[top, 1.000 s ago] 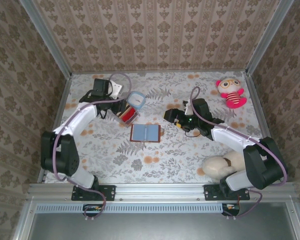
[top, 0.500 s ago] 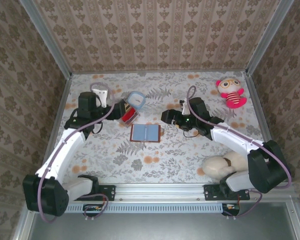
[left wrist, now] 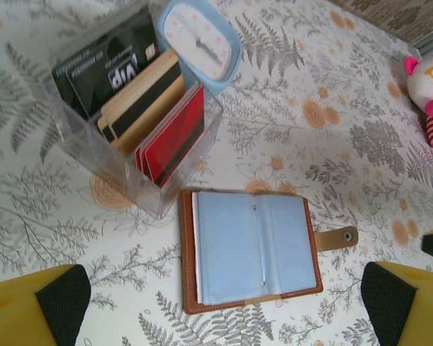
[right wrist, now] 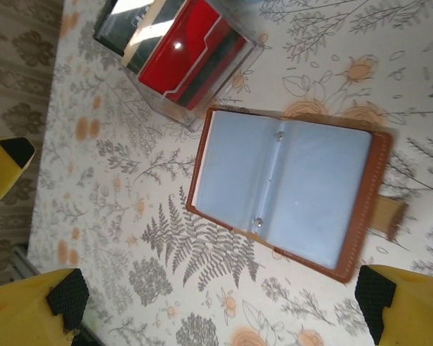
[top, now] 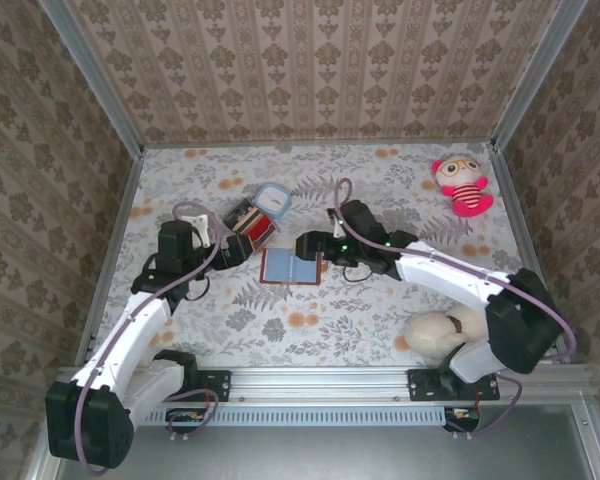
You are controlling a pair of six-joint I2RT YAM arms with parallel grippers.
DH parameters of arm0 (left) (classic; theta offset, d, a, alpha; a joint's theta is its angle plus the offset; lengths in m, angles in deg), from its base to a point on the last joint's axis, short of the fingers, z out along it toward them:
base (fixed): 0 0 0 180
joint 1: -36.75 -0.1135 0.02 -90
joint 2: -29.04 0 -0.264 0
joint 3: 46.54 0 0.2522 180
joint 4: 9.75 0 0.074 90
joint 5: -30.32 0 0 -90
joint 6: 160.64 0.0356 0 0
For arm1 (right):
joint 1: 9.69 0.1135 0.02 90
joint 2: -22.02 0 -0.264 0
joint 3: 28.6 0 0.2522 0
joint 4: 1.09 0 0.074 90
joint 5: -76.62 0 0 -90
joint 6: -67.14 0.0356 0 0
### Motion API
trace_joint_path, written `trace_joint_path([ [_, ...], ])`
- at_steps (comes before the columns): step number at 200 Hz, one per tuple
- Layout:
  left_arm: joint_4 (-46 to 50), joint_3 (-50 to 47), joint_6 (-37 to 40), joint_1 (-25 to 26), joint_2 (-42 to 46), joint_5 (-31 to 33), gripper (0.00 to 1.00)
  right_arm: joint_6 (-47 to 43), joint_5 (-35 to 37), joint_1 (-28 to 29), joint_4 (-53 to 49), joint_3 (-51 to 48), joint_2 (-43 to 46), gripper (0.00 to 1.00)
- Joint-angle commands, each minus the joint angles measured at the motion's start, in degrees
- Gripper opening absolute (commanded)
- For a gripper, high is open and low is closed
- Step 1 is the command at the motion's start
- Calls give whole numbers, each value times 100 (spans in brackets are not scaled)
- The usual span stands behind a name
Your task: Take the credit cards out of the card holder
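Observation:
The card holder [top: 290,267] lies open and flat mid-table, brown outside with light blue inner faces [left wrist: 252,245] [right wrist: 289,189] and a snap tab on its right. Just behind it to the left stands a clear plastic box [top: 250,222] [left wrist: 169,191] holding credit cards upright: red [left wrist: 175,133], beige and black ones, seen too in the right wrist view [right wrist: 184,65]. My left gripper [top: 232,252] [left wrist: 222,295] hovers left of the holder, open and holding nothing. My right gripper [top: 308,245] [right wrist: 220,299] hangs over the holder's right side, open and holding nothing as well.
A blue-rimmed clock [top: 273,198] [left wrist: 198,43] lies behind the box. A pink plush doll [top: 462,186] sits at the back right. A cream soft object [top: 435,330] rests by the right arm's base. Patterned walls enclose the table on three sides.
My left arm swung from the back-left corner forward to beside the card holder while its jaws opened wide. My right gripper slid left until it hung over the holder.

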Motion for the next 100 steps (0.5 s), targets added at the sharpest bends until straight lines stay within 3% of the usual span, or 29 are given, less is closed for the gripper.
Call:
trace_joint_path([
  [1,-330,-178,-439,-44,149,-166,100,51,473,240,-436,442,-591,96],
  [34,-227,-224,-629,-44,-15,-180,98,313,604,415,-662,1062,-1522,88],
  [58,-18,-95,-596,-51,-265,-243,93,525,1028,420,-1104,1388,-1965,77],
  [100,-167,58,-700,16,-918,-502,86,472,1305,414,-1355,1409,-2226,76],
])
